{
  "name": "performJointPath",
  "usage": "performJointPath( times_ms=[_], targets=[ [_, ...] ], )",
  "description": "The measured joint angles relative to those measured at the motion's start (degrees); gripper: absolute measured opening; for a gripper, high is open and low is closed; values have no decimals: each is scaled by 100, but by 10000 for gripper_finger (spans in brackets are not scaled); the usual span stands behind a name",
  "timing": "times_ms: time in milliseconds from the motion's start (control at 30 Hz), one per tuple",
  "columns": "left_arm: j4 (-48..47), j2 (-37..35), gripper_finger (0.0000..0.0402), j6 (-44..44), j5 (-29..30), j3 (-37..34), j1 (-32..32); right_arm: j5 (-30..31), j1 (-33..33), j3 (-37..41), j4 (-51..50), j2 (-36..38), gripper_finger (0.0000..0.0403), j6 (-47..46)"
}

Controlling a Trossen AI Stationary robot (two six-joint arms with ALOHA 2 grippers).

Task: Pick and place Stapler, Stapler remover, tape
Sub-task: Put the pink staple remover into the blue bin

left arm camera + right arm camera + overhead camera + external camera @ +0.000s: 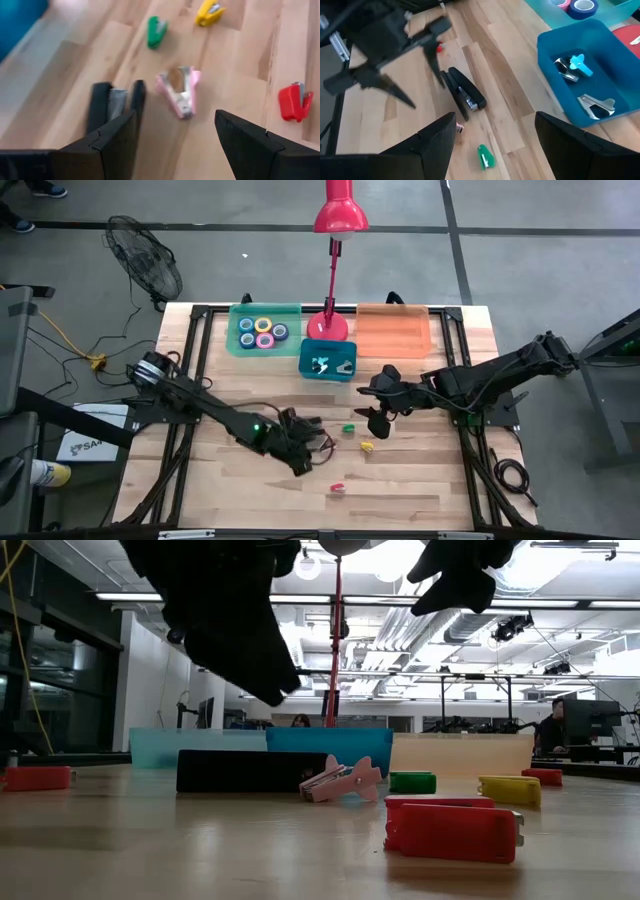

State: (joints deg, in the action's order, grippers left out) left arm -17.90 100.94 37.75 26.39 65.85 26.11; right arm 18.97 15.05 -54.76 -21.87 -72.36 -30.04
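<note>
A black stapler lies flat on the wooden table, and a pink staple remover lies beside it. My left gripper hangs open above the two, tilted down over the table's middle; it touches nothing. My right gripper hovers open to the right, above a small green stapler, and holds nothing. Tape rolls lie in the teal tray at the far side. A yellow mini stapler and a red one rest on the table nearby.
A blue bin with two staple removers stands behind the table's middle, an orange tray to its right. A red desk lamp rises between the trays. Another red stapler lies off to one side in the low view.
</note>
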Motion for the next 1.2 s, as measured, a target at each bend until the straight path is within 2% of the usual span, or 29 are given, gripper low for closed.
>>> performJointPath(
  times_ms=[267,733,967,1200],
  targets=[
    [616,605,266,16,219,4,256,1,0,0,-15,0,264,-1],
    [1087,1319,266,7,274,4,149,-1,-2,0,-50,2,264,0],
    [1489,1446,266,3,396,8,124,-1,-2,0,-139,2,264,0],
    [1563,1460,266,4,343,8,-244,-2,-2,0,-168,2,264,0]
  ],
)
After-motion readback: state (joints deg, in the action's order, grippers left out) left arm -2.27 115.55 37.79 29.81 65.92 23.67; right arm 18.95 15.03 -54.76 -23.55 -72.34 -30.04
